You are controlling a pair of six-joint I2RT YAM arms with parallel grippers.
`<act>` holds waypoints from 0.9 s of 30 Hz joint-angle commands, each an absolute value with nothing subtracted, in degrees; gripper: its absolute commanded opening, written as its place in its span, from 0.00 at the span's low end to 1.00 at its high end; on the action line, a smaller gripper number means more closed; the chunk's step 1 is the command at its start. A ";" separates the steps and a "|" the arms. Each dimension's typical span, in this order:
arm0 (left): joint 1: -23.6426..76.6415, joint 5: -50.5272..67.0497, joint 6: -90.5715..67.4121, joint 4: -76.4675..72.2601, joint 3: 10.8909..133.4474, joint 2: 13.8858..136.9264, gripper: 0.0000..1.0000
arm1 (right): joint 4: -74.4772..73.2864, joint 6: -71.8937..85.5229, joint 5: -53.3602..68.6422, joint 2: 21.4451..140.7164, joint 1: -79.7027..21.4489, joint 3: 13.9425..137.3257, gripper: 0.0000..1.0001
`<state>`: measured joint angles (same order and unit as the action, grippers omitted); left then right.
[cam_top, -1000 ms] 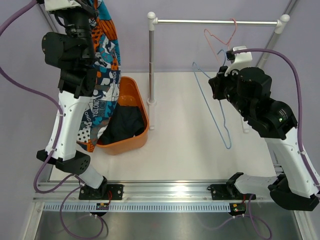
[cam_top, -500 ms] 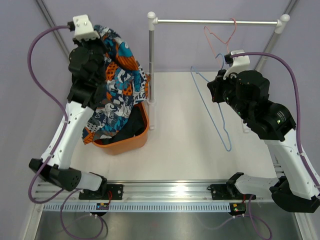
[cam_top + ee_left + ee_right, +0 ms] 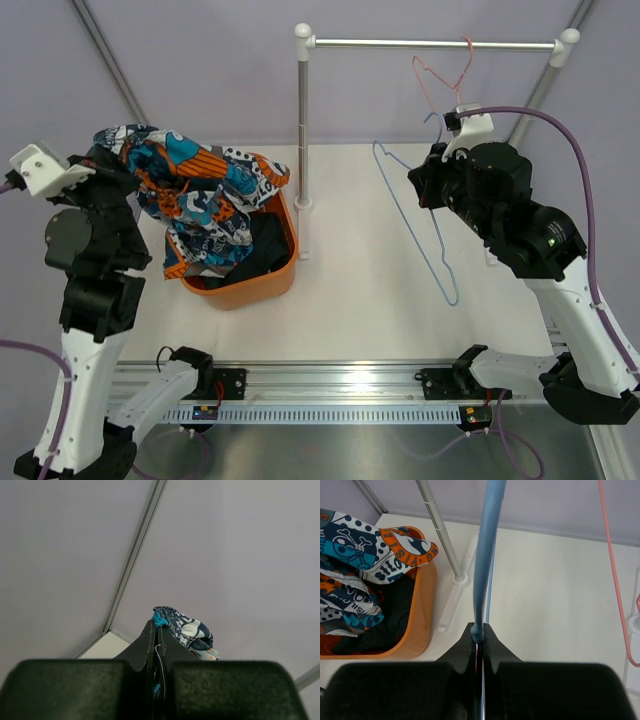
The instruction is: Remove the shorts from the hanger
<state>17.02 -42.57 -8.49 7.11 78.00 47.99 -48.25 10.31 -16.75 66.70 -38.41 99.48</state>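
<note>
Where the scene is viewed from overhead, the left hand [image 3: 112, 162] is seen at the far left, raised above the counter [image 3: 380, 300], with its fingers buried in a corner of the patterned shorts [image 3: 205, 195]. Whether they are pressed together cannot be told from that view. The shorts are on no hanger. They hang from the left hand over the orange basket [image 3: 245, 288] and spill into it on top of a dark garment [image 3: 265, 245]. The right hand [image 3: 418, 186] is held to the right of the rack post [image 3: 302, 120], closed on the bare blue hanger [image 3: 440, 255], which slants down toward the counter. A pink hanger [image 3: 440, 75] is hooked on the rail [image 3: 430, 44] just behind.

From the left wrist, the two fingers are seen pressed together with a thin edge of cloth pinched between them. A bunched fold of the shorts shows just past the tips against the purple wall [image 3: 240, 555].

From the right wrist, the fingers are seen clamped onto the blue hanger's wire, which runs straight up from the tips. The basket lies at the left with the shorts hanging over it and the dark garment beneath. The rack post stands beside it, and the pink hanger's wire is seen near the right edge.
</note>
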 commanded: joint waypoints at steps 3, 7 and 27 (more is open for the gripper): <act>16.87 -38.50 -18.36 19.23 74.45 43.42 0.00 | -46.14 12.21 -14.68 65.92 -38.32 98.18 0.00; 16.87 -34.99 -20.74 26.44 71.65 42.10 0.00 | -45.88 13.27 -13.80 65.30 -38.32 97.12 0.00; 16.00 -15.14 -30.66 30.07 67.50 72.67 0.00 | -47.02 13.71 -14.41 65.65 -38.32 97.91 0.00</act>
